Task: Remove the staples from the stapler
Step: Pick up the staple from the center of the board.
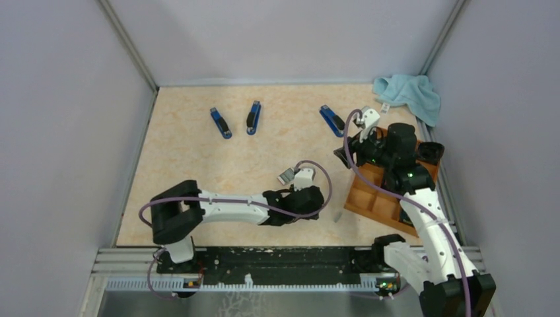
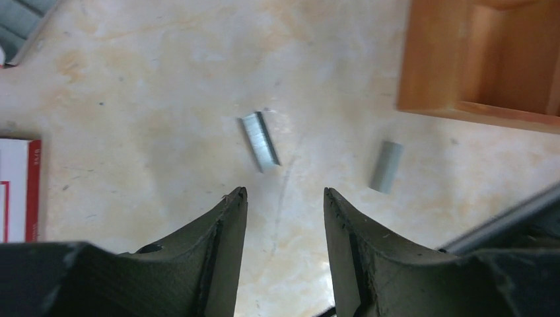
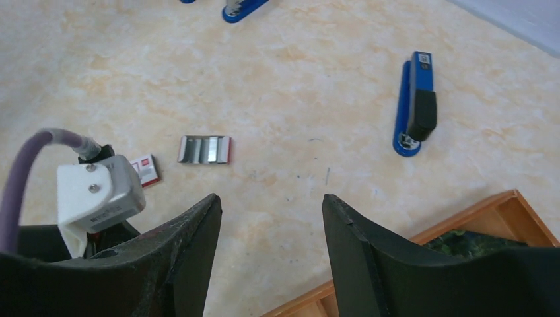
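Observation:
Two short grey staple strips lie on the table in the left wrist view, one [image 2: 261, 139] just ahead of my left gripper [image 2: 284, 191], the other [image 2: 386, 166] to its right. One strip shows in the top view [image 1: 337, 216]. The left gripper [image 1: 318, 201] is open and empty, low over the table. Three blue staplers [image 1: 220, 123] [image 1: 253, 117] [image 1: 331, 120] lie shut at the back. My right gripper [image 3: 271, 198] is open and empty above the table beside the wooden tray [image 3: 489, 211]; the nearest stapler [image 3: 415, 105] lies ahead to its right.
A wooden compartment tray [image 1: 383, 198] stands at the right, also in the left wrist view [image 2: 475, 59]. A small open holder with several staple strips [image 3: 205, 150] and a white box with a red label [image 3: 146, 170] lie beside the left wrist. A teal cloth [image 1: 409, 92] lies at the back right.

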Action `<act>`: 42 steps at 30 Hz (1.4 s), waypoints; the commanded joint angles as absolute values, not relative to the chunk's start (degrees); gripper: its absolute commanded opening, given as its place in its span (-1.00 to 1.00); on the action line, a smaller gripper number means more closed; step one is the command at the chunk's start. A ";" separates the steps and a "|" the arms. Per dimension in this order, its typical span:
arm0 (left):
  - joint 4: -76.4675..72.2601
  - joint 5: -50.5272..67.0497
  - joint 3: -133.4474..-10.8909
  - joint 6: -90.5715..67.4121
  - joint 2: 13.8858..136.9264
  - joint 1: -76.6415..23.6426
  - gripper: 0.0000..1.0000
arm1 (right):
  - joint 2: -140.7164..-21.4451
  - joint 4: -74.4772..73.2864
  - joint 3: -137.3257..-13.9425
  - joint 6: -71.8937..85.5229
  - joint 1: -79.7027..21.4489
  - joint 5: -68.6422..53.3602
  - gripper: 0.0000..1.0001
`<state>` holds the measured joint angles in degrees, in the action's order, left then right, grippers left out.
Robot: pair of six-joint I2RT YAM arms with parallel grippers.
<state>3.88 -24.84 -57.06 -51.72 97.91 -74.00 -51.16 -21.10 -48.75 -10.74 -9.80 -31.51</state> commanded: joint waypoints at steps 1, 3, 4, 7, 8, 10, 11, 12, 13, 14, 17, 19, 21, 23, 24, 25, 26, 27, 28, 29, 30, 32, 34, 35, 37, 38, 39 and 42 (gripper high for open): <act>20.39 -30.28 -64.80 -55.65 103.89 -74.05 0.06 | -49.27 -19.09 -52.29 -9.94 -8.64 -25.07 0.18; 22.43 -31.33 -67.65 -56.20 105.83 -74.05 0.06 | -49.08 -18.98 -52.29 -9.70 -8.37 -24.68 0.18; 23.02 -31.69 -68.74 -56.31 106.74 -74.01 0.07 | -48.98 -18.84 -52.28 -9.59 -8.32 -24.67 0.18; 24.35 -31.89 -71.73 -56.50 109.06 -73.94 0.07 | -48.69 -18.73 -52.23 -9.58 -8.26 -24.18 0.18; 24.95 -31.91 -72.48 -56.66 109.68 -73.94 0.07 | -48.69 -18.67 -52.28 -9.58 -8.26 -23.95 0.18; 26.46 -32.06 -73.73 -57.56 110.82 -73.92 0.06 | -48.47 -18.62 -52.21 -9.50 -8.26 -23.77 0.18; 27.09 -32.14 -74.27 -57.92 111.31 -73.93 0.05 | -48.42 -18.55 -52.20 -9.49 -8.26 -23.73 0.18; 27.60 -32.12 -74.73 -58.21 111.80 -73.93 0.05 | -48.43 -18.60 -52.26 -9.49 -8.26 -23.73 0.19; 28.13 -32.16 -75.17 -58.44 112.24 -73.96 0.05 | -48.43 -18.58 -52.19 -9.49 -8.23 -23.73 0.19; 28.62 -32.29 -75.69 -58.69 112.73 -73.93 0.04 | -48.43 -18.57 -52.28 -9.43 -8.26 -23.77 0.18; 31.37 -32.81 -77.87 -59.55 114.30 -74.00 -0.01 | -48.41 -18.47 -52.21 -9.40 -8.25 -23.99 0.18; 33.41 -33.13 -79.67 -60.07 115.79 -73.96 -0.03 | -48.29 -18.40 -52.21 -9.30 -8.26 -24.07 0.18; 34.98 -33.10 -81.52 -60.25 116.93 -73.95 -0.05 | -48.33 -18.45 -52.21 -9.32 -8.26 -24.09 0.18; 36.17 -32.83 -82.70 -60.40 118.01 -73.93 -0.07 | -48.30 -18.44 -52.19 -9.29 -8.25 -24.09 0.18; 36.56 -32.59 -83.17 -60.43 118.47 -73.93 -0.09 | -48.34 -18.46 -52.20 -9.24 -8.26 -24.17 0.19; 36.97 -32.41 -83.54 -60.33 118.82 -73.92 -0.16 | -48.34 -18.42 -52.18 -9.23 -8.26 -24.21 0.18; 37.48 -32.24 -83.89 -60.35 119.17 -73.97 -0.20 | -48.34 -18.41 -52.18 -9.23 -8.26 -24.22 0.18; 38.03 -32.13 -84.15 -60.47 119.51 -73.92 -0.21 | -48.33 -18.43 -52.21 -9.23 -8.26 -24.19 0.18; 38.44 -31.93 -84.30 -60.49 119.72 -73.93 -0.22 | -48.34 -18.42 -52.21 -9.29 -8.26 -24.22 0.19; 38.93 -31.80 -84.31 -60.48 119.78 -73.98 -0.24 | -48.34 -18.41 -52.17 -9.31 -8.26 -24.20 0.18; 39.26 -31.64 -84.22 -60.47 119.79 -73.95 -0.32 | -48.34 -18.42 -52.20 -9.31 -8.26 -24.21 0.18; 40.19 -31.51 -84.05 -60.54 119.87 -74.08 -0.37 | -48.34 -18.42 -52.21 -9.26 -8.24 -24.33 0.18; 40.90 -31.54 -83.66 -60.24 119.77 -74.01 -0.44 | -48.34 -18.46 -52.20 -9.23 -8.26 -24.43 0.19; 41.16 -31.62 -83.48 -60.06 119.76 -74.02 -0.47 | -48.34 -18.46 -52.21 -9.23 -8.26 -24.49 0.18; 42.07 -31.91 -83.12 -59.37 119.65 -74.05 -0.55 | -48.29 -18.45 -52.13 -9.14 -8.26 -24.60 0.19; 42.58 -32.23 -82.95 -59.14 119.57 -74.08 -0.57 | -48.29 -18.39 -52.12 -9.14 -8.26 -24.77 0.19; 42.70 -32.64 -82.45 -58.58 119.32 -74.02 -0.58 | -48.33 -18.34 -52.12 -9.07 -8.26 -24.89 0.19; 42.15 -33.85 -80.40 -55.82 117.91 -74.02 -0.59 | -48.34 -18.31 -52.04 -8.98 -8.26 -25.26 0.19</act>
